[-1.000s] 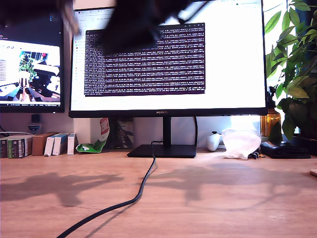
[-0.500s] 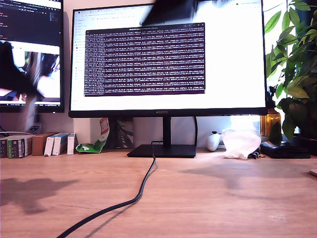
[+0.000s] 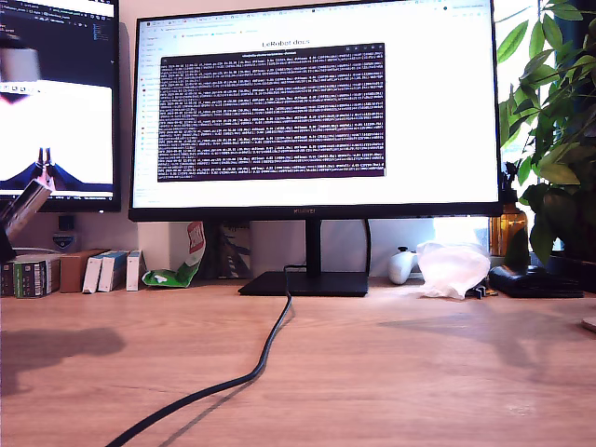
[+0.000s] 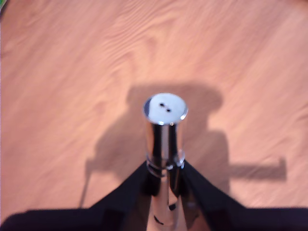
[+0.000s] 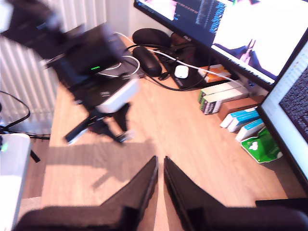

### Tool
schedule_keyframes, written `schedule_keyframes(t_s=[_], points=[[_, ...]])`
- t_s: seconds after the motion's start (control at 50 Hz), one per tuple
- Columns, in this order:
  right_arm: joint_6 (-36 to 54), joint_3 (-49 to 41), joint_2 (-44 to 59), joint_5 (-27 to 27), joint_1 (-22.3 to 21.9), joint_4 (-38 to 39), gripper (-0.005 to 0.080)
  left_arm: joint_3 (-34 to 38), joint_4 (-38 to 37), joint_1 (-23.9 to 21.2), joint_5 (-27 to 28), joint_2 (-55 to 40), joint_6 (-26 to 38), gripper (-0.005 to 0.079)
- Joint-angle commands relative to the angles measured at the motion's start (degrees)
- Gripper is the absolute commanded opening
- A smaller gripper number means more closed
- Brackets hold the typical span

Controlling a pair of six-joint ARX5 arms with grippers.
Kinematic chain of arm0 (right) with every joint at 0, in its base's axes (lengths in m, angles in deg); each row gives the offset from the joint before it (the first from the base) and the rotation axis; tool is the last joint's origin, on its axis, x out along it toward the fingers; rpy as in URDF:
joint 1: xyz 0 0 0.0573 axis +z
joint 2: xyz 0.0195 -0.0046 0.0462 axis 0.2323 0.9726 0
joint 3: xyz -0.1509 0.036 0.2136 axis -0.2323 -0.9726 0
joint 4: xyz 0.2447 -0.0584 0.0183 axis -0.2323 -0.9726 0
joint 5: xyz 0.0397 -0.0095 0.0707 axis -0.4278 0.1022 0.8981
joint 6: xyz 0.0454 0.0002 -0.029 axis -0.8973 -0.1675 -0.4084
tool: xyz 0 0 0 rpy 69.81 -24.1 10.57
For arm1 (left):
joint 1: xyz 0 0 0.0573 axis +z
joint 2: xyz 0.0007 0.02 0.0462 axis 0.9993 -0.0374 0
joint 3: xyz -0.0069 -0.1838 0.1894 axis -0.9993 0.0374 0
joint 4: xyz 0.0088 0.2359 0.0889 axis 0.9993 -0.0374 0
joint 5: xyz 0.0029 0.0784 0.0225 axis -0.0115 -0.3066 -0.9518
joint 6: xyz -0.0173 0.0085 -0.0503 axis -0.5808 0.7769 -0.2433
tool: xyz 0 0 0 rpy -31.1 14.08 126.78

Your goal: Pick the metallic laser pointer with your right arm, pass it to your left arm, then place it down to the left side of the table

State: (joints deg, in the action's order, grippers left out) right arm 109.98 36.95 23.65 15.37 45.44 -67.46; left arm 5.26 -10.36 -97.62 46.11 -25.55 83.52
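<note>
While my first gripper (image 4: 163, 180) clamps laser pointer (image 4: 164, 137) above table (image 4: 62, 72), second gripper (image 5: 160, 180) shut.

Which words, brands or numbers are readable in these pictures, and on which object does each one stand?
"LeRobot docs": heading on the large monitor, above its dark terminal window.
"HUAWEI": logo on that monitor's lower bezel; small, only roughly legible.
Terminal lines on that monitor: too small to read.
Text on the second monitor: too small.
Small boxes and the red and white packet: print too blurred.
Laser pointer: no text visible.
</note>
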Motion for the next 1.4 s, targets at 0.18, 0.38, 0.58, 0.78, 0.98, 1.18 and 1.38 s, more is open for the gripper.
schedule_keyframes(t_s=[0.18,0.38,0.58,0.78,0.98,1.18,1.38], points=[[0.0,-0.2,0.0,1.9,1.8,0.2,-0.0013,-10.8,-12.3,-0.2,-2.9,-11.9,2.6,-0.0024],[0.0,-0.2,0.0,1.9,3.0,0.2,-0.0013,-17.2,-19.7,-0.2,-3.1,-20.7,3.3,-0.0024],[-0.1,-0.2,0.0,2.5,3.2,0.1,-0.0013,-20.2,-23.6,-0.2,-3.5,-26.7,3.8,-0.0024],[-0.1,-0.2,0.0,3.2,3.2,-0.5,-0.0013,-20.5,-26.3,-0.2,-5.2,-31.9,3.7,-0.0024],[0.0,-0.2,0.0,3.2,3.2,-0.9,-0.0013,-20.9,-26.2,-0.2,-5.2,-34.1,3.7,-0.0024],[-0.1,-0.2,0.0,3.1,3.2,-0.9,-0.0013,-21.7,-23.2,-0.3,-5.4,-33.9,3.7,0.0111],[0.0,-0.2,0.0,0.7,2.5,-0.9,-0.0013,-23.2,-23.1,-0.4,-5.4,-33.9,0.3,0.0408]])
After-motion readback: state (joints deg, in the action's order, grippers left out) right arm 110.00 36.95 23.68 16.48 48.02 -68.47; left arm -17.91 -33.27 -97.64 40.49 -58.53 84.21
